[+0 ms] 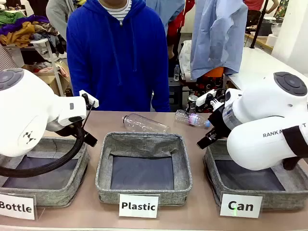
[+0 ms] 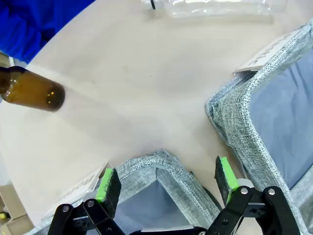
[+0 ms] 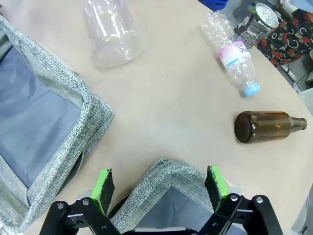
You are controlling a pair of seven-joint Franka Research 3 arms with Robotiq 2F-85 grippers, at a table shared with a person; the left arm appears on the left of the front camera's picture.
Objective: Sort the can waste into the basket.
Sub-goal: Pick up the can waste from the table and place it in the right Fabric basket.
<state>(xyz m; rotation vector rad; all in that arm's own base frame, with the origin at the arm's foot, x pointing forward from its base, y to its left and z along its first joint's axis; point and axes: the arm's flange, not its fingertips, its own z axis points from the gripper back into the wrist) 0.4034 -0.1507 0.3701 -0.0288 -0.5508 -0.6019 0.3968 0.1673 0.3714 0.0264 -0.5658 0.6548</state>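
A dark grey and silver can [image 3: 257,22] stands at the table's far edge, next to a crushed clear bottle [image 3: 234,54]; in the front view the can [image 1: 192,102] shows just behind that bottle. The grey basket with the "Can" card [image 1: 274,199] sits at the front right. My right gripper [image 3: 159,185] hangs open over that basket's far corner [image 3: 168,178], holding nothing, and it [image 1: 206,140] is well short of the can. My left gripper [image 2: 166,178] is open and holds nothing above a corner of the "Bottle" basket [image 2: 161,164].
The "Plastic" basket [image 1: 144,168] sits in the middle and the "Bottle" basket [image 1: 48,192] on the left. A clear plastic bottle [image 1: 144,123] lies behind the middle basket. Brown glass bottles [image 3: 269,126] [image 2: 32,93] lie on the table. A person in a blue hoodie [image 1: 118,53] stands at the far side.
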